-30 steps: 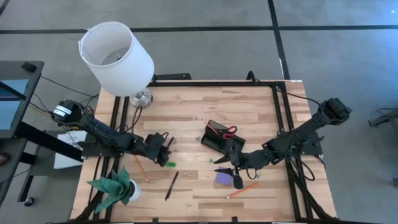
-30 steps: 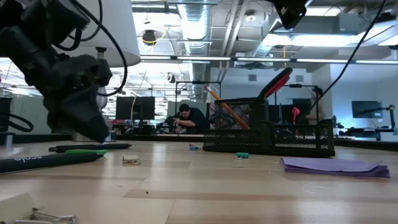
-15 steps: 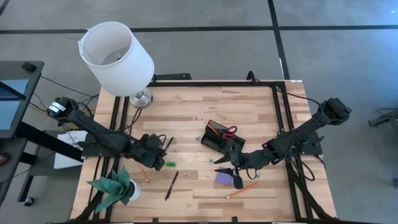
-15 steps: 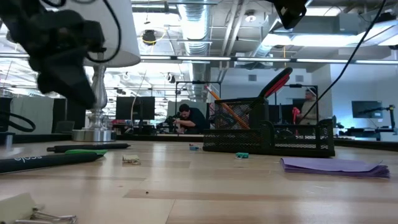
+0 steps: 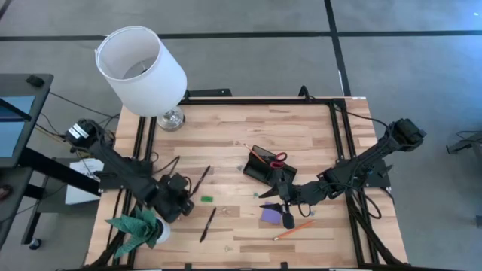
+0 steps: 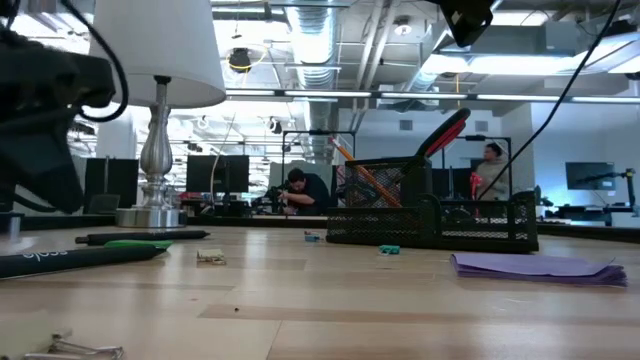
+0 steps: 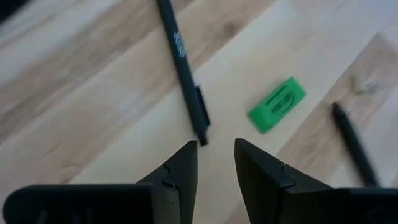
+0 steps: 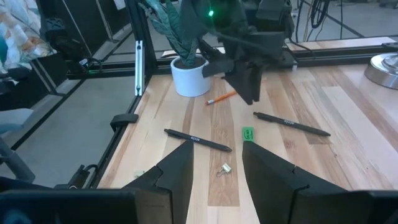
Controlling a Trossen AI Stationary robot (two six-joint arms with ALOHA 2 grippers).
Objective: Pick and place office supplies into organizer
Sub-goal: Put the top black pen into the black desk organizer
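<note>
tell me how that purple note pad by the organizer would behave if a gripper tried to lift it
The purple note pad lies very flat on the table with its edges slightly fanned, so it probably offers little to pinch. It looks thin and likely light, so it may slide when pushed. Lifted by one edge, it would probably flop or shed sheets.

Bare table (image 5: pixel 226 143) behind the organizer (image 5: pixel 265 167); lamp (image 5: pixel 143 71) and paper plant (image 5: pixel 138 226) crowd the left side.

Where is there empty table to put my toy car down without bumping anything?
The widest bare wood lies between the lamp base and the organizer, along the far edge. The right side past the right arm is bare too. It is crowded near the purple pad, pens and plant.
</note>
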